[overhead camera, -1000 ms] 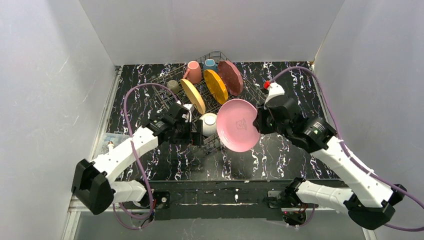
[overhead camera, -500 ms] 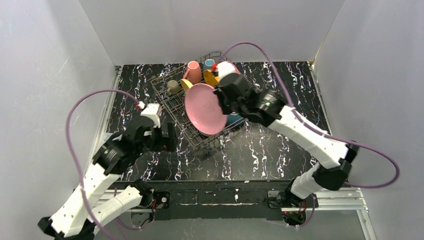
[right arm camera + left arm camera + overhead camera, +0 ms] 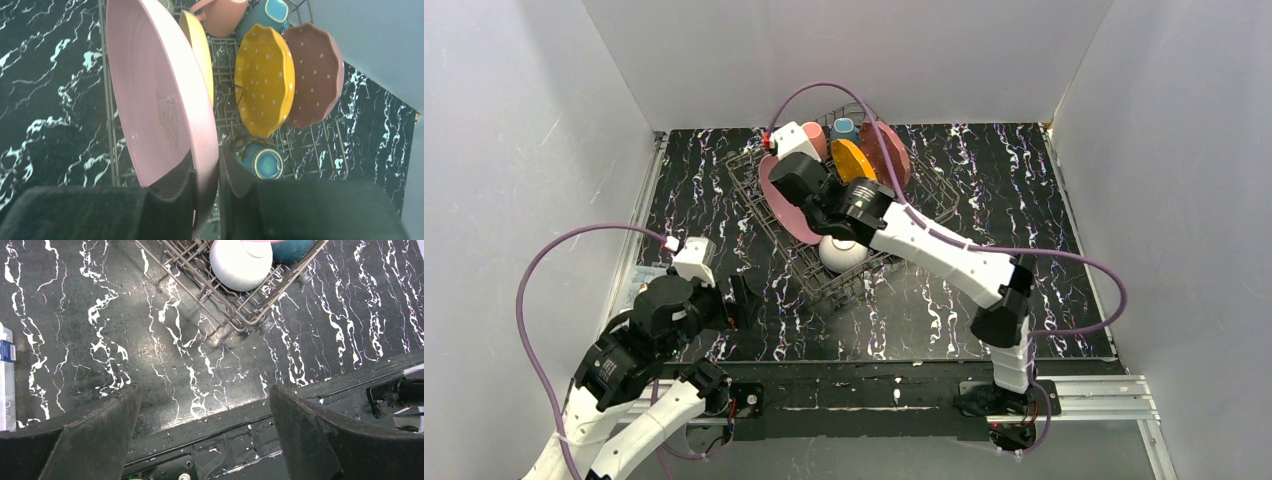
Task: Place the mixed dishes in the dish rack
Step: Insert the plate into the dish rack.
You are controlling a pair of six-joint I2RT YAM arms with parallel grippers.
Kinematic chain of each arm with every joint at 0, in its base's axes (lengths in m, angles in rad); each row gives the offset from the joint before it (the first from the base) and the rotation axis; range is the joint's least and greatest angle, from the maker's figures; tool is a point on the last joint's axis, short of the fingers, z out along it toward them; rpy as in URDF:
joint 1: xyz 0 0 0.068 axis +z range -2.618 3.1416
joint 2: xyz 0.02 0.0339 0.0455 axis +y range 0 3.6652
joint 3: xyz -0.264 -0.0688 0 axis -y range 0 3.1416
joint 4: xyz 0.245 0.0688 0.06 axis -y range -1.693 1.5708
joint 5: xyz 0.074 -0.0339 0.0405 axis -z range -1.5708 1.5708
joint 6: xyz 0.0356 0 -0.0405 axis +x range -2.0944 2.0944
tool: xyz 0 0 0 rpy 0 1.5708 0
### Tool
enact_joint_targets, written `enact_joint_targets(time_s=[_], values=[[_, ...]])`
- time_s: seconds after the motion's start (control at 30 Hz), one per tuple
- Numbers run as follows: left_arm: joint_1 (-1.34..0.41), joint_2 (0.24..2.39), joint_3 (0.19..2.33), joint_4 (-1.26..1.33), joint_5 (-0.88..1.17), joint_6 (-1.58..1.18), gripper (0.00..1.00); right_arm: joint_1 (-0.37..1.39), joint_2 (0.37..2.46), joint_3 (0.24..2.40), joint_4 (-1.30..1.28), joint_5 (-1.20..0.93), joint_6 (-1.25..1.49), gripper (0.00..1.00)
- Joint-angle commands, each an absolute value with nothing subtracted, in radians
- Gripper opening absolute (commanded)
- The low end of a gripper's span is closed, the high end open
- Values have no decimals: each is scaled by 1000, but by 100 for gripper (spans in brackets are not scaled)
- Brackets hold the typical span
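While outstretched right gripper pinches pink plate over dish rack, left gripper splayed.

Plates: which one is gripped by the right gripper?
The pink plate, pinched at its rim by the right gripper; the yellow plate, orange plate and dark-red plate stand ungripped.

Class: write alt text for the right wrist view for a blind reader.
The right gripper pinches the rim of a pink plate held on edge over the dish rack. Behind it stand a yellow plate, an orange plate and a dark-red plate.
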State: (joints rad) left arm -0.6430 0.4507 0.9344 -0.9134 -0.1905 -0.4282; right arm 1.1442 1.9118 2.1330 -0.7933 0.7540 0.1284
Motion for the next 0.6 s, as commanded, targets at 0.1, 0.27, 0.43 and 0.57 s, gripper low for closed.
enact_joint_targets(time_s=[0.1,0.27,0.43,0.57], values=[[-640,344,829,-835,-221,-417,98,1147,2058,2295,-687,892,92,1],[-639,289,817,-832,-242,-420,98,1146,2126,2311,-646,929,84,1],[-640,258,811,-831,-244,-421,98,1144,2189,2347,-631,935,82,1],[-640,253,810,-830,-246,-420,98,1136,2222,2360,-630,919,100,1]])
